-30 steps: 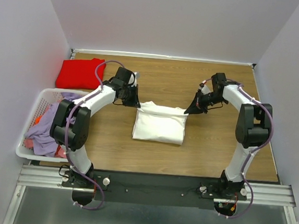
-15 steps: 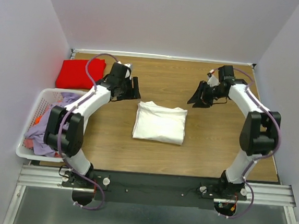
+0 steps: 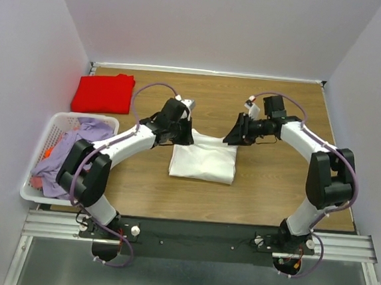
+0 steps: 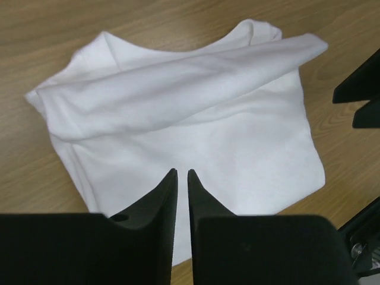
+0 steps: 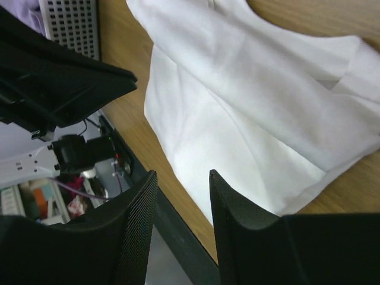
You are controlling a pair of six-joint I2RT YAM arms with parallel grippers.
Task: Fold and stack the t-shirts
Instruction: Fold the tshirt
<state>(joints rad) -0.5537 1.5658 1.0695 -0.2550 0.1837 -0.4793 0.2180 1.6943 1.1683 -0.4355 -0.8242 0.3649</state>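
White t-shirt point(image 3: 203, 158) folded | left pincer point(image 4: 181, 172) above its far-left corner, shut | right pincer point(image 5: 181, 173) above far-right corner, open

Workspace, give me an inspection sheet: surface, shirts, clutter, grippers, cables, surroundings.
Surface: wooden table, no spills seen.
Job's things: white t-shirt folded at centre, top fold loose; red t-shirt folded in the far left corner, not stacked.
Clutter: laundry basket at the left edge, holding purple and reddish clothes.
Grippers: left gripper over the white t-shirt, shut, empty; right gripper over it too, open, empty.
Cables: purple cables looped along both arms.
Surroundings: plain white walls.
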